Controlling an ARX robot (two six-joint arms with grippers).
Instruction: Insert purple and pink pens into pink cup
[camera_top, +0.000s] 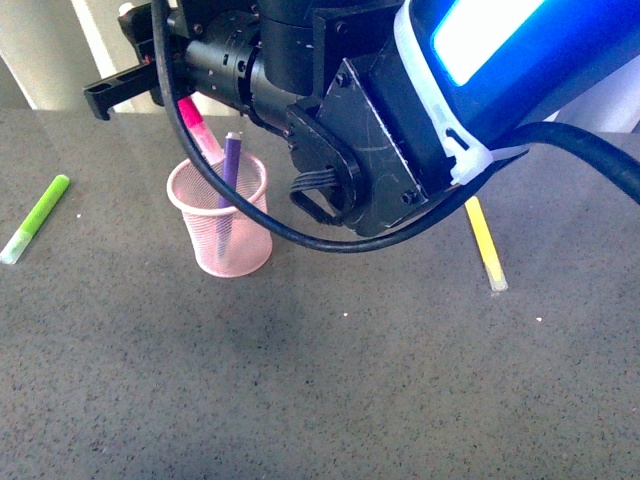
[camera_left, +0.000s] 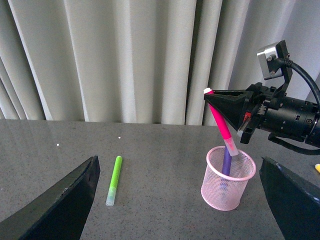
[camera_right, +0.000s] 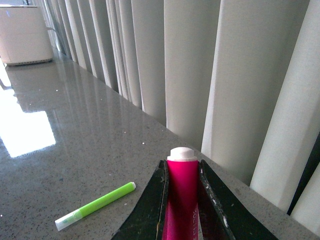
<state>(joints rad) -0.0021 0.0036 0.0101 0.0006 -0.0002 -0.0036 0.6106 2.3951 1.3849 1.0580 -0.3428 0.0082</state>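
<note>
The pink cup (camera_top: 238, 250) stands upright, the purple pen (camera_top: 231, 165) already inside; the pink pen (camera_left: 219, 117) slants over its rim, tip just entering, clenched in my right gripper (camera_left: 212, 97); I judge only the release remains; my left gripper (camera_left: 177, 165) gapes empty

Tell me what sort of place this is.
Likely an office or lab room by a window: a grey speckled tabletop, long pale curtains behind it, and a pink mesh pencil cup.
</note>
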